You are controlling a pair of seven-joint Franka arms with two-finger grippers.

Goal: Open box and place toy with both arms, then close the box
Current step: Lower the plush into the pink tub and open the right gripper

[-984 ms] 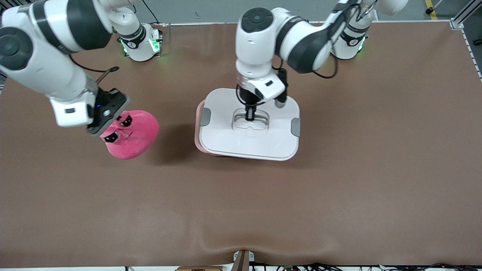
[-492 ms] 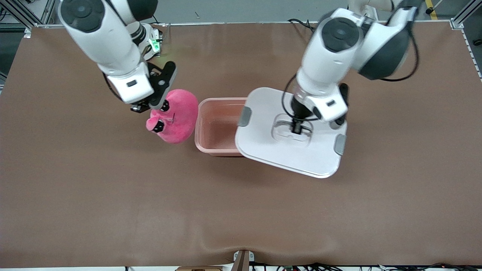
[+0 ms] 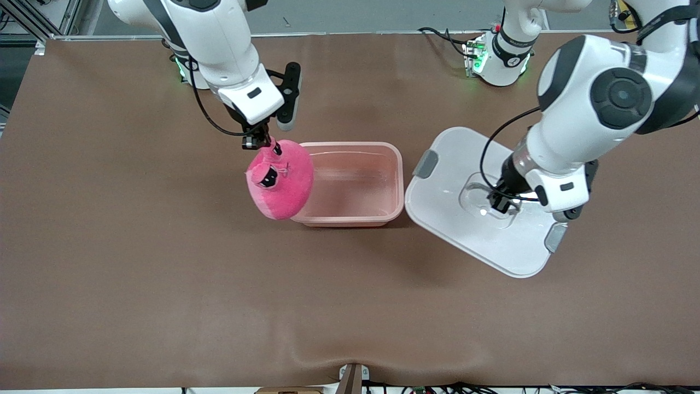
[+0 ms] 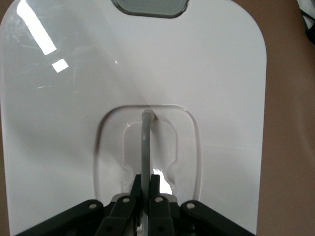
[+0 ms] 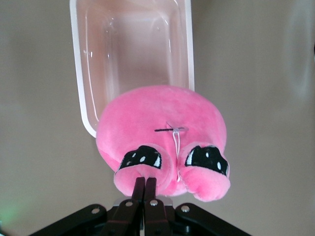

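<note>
The pink box (image 3: 350, 219) stands open and empty on the table; it also shows in the right wrist view (image 5: 81, 88). My right gripper (image 3: 261, 143) is shut on the hot-pink toy (image 3: 281, 183) and holds it in the air over the box's rim at the right arm's end. In the right wrist view the toy (image 5: 162, 125) hangs from my right gripper (image 5: 145, 183). My left gripper (image 3: 500, 203) is shut on the clear handle (image 4: 145, 147) of the white lid (image 3: 465, 219). It holds the lid tilted beside the box, toward the left arm's end. My left gripper (image 4: 146, 181) pinches the handle.
The brown table mat (image 3: 164, 284) spreads wide around the box. Grey clips (image 3: 425, 163) sit on the lid's two ends. The arm bases glow green along the table's farthest edge.
My left gripper has carried the lid off the box toward the left arm's end. My right gripper has carried the toy from the table up to the box's rim.
</note>
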